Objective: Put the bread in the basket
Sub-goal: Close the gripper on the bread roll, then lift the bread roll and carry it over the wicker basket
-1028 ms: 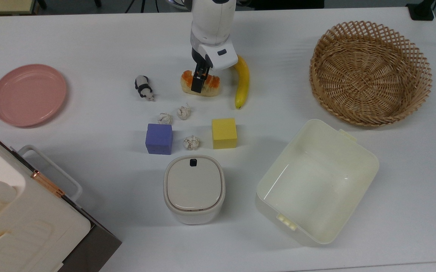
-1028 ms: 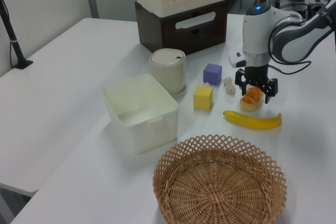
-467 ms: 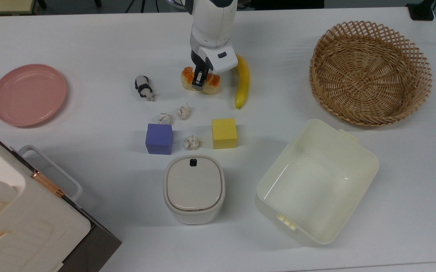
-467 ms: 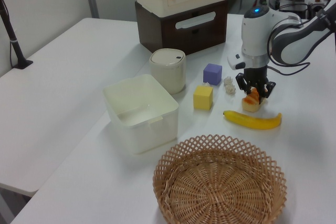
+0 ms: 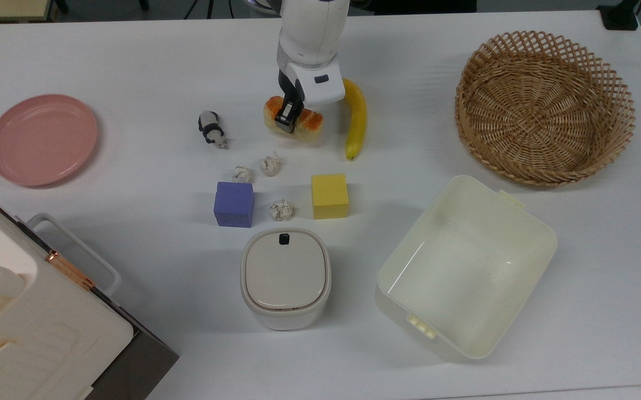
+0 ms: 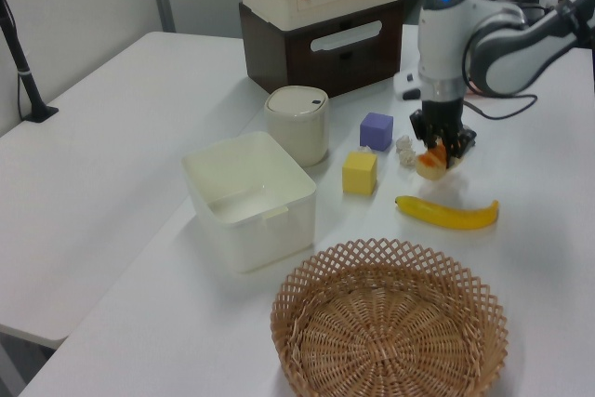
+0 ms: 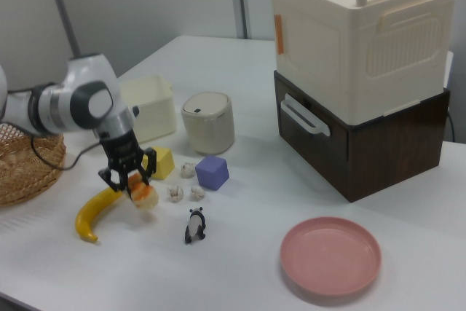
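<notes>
Gripping the bread (image 5: 304, 120) across its middle, the gripper (image 5: 288, 118) holds it just off the table beside the banana (image 5: 356, 118) — the basket (image 5: 545, 105) lies well apart toward the top view's right.

Setting: a robotics laboratory or test bench. Evidence: a large white table (image 5: 131, 55) carrying an assortment of toy props, namely a panda figurine (image 5: 212, 129), foam cubes (image 5: 234, 204) and a plastic banana (image 5: 356, 119). Grey partition panels (image 7: 145, 5) enclose the area; a camera stand base (image 6: 39, 113) sits on a neighbouring table.
</notes>
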Robot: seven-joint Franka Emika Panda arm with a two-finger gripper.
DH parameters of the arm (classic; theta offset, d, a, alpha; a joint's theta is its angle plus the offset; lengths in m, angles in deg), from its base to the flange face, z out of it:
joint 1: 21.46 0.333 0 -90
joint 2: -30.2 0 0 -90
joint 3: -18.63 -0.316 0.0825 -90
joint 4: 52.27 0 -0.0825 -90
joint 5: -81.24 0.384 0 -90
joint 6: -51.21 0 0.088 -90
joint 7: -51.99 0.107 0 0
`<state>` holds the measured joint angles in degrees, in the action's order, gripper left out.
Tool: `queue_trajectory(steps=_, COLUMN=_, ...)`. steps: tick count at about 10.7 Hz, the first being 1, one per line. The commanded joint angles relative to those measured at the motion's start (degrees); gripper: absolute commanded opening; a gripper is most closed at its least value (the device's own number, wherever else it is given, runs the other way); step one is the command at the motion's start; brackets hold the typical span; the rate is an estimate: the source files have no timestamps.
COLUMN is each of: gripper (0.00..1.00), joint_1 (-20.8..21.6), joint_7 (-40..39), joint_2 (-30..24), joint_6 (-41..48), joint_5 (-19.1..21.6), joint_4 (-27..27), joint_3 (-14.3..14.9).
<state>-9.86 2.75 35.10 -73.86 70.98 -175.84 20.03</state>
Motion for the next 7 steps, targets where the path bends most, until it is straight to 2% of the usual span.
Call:
queue_trajectory(steps=1, gripper=0.42, joint_1=2.2, joint_7=18.9, joint_2=-0.3, joint_6=9.8, joint_5=4.2, joint_4=7.3, joint_3=0.2)
queue_trajectory(steps=4, gripper=0.43, joint_1=3.5, joint_7=39.6, joint_2=-0.2, joint_6=13.5, joint_5=11.5, joint_4=13.1, joint_3=0.3)
queue_trajectory(steps=7, gripper=0.43, joint_1=9.4, joint_7=57.0, joint_2=0.3, joint_6=14.7, joint_5=11.9, joint_4=16.5, joint_3=0.2)
